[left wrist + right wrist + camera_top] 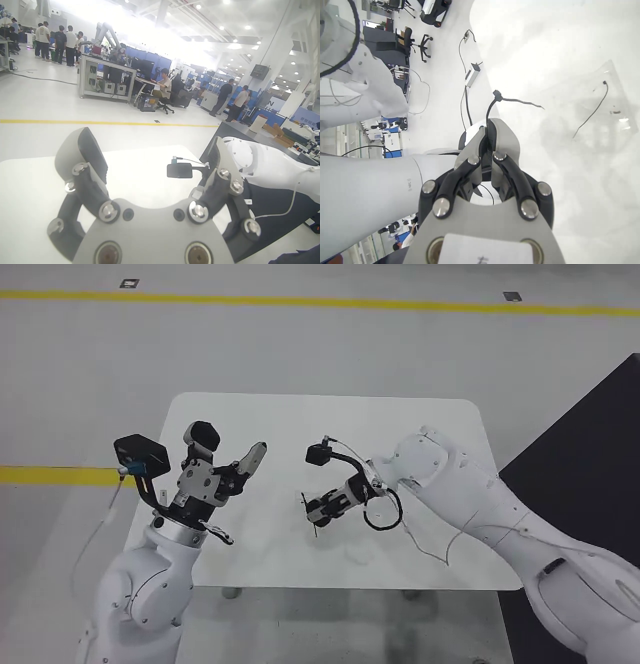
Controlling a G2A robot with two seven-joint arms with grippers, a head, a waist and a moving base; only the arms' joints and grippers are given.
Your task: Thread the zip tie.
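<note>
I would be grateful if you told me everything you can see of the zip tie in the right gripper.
The zip tie is thin, black and looks like flexible plastic. The right gripper is shut on its strap, holding it over the white table. From the fingers the strap curves out to a small blocky head, and a slim wavy tail runs on from the head to a free tip.

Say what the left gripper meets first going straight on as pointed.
Way looks free: the left gripper points out over the white table. The right arm's black wrist camera lies just beside that line; depth is unclear.
</note>
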